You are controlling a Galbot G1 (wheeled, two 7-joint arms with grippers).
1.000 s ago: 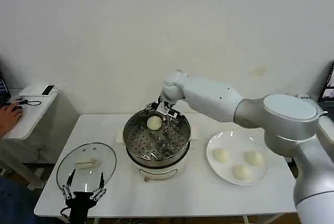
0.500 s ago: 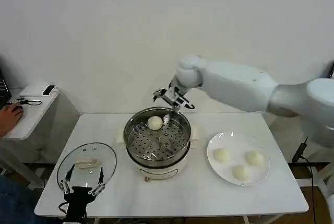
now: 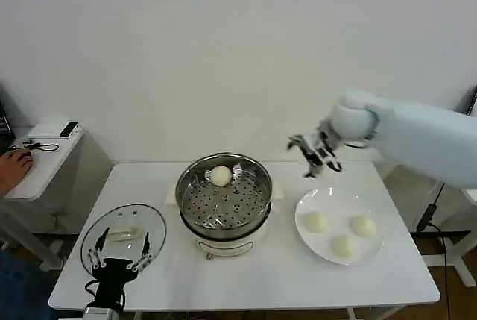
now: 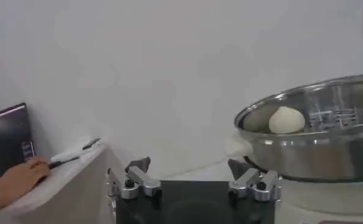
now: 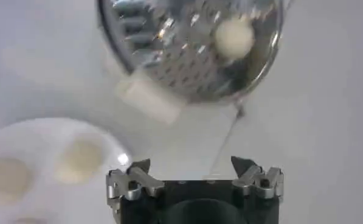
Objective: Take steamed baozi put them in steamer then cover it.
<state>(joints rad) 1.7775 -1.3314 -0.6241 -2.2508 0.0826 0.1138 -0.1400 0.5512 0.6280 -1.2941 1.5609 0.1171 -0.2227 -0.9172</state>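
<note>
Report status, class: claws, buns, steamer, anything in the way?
Right claw open, empty, in the air between steamer and plate. Left claw open, parked near the glass lid. One bun in steamer, three buns on plate. Nothing blocking.

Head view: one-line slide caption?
One baozi in the steamer; open right tool above the table, three baozi on the plate.

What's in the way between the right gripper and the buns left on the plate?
Nothing visible. The right gripper, open and empty, hangs in the air above the table between the steamer and the plate. The three baozi lie uncovered on the plate.
</note>
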